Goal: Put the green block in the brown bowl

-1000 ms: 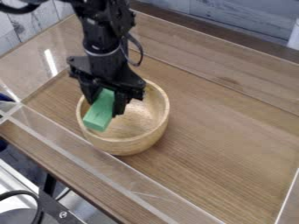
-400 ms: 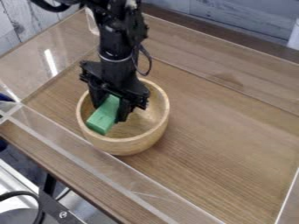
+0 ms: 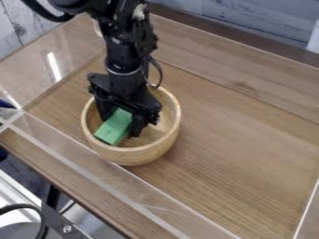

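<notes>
The brown bowl [image 3: 159,143], round and light wood, stands on the tabletop left of centre. The green block [image 3: 114,129] is held tilted inside it between the fingers, its lower end near the front-left rim. My gripper [image 3: 125,111] hangs straight down into the bowl from the black arm. Its dark fingers stand apart on either side of the block's upper end, against its sides, so the gripper is closed on it. The upper tip of the block is partly hidden by the fingers.
A wood-grain tabletop [image 3: 237,112] is ringed by low clear plastic walls, with the front wall [image 3: 75,159] close to the bowl. Black cables [image 3: 37,219] hang beyond the table's front left corner.
The gripper came down into the bowl with the green block, its fingers still closed on it. The block is now lower, still held in the gripper.
</notes>
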Controlling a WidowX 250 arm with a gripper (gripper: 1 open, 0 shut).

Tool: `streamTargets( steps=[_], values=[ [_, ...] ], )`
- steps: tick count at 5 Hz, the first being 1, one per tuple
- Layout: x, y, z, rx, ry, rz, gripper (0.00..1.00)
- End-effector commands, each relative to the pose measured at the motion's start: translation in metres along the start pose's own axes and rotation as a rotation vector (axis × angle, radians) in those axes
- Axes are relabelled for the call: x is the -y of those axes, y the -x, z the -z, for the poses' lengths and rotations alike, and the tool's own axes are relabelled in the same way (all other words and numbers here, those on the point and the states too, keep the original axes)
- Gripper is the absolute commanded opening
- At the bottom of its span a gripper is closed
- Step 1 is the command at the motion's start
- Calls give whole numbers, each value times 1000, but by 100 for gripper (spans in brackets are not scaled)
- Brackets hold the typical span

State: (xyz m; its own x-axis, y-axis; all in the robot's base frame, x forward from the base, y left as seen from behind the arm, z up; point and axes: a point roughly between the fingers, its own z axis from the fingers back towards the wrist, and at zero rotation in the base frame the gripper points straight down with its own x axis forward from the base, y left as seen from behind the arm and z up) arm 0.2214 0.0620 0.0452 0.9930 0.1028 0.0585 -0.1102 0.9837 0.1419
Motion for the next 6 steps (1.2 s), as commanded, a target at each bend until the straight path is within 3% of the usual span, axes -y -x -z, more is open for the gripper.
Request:
streamTargets(
  steps=[1, 2, 3, 4, 5, 6],
  values=[
    [-11, -11, -30, 57, 0, -19, 100],
    [-25, -21, -76, 116, 24, -46, 100],
    [-32, -30, -95, 139, 2, -48, 100],
    [-34, -41, -99, 154, -20, -28, 100],
    [-26, -37, -97, 181, -12, 26, 100],
    [-29, -31, -90, 184, -15, 48, 100]
  ],
)
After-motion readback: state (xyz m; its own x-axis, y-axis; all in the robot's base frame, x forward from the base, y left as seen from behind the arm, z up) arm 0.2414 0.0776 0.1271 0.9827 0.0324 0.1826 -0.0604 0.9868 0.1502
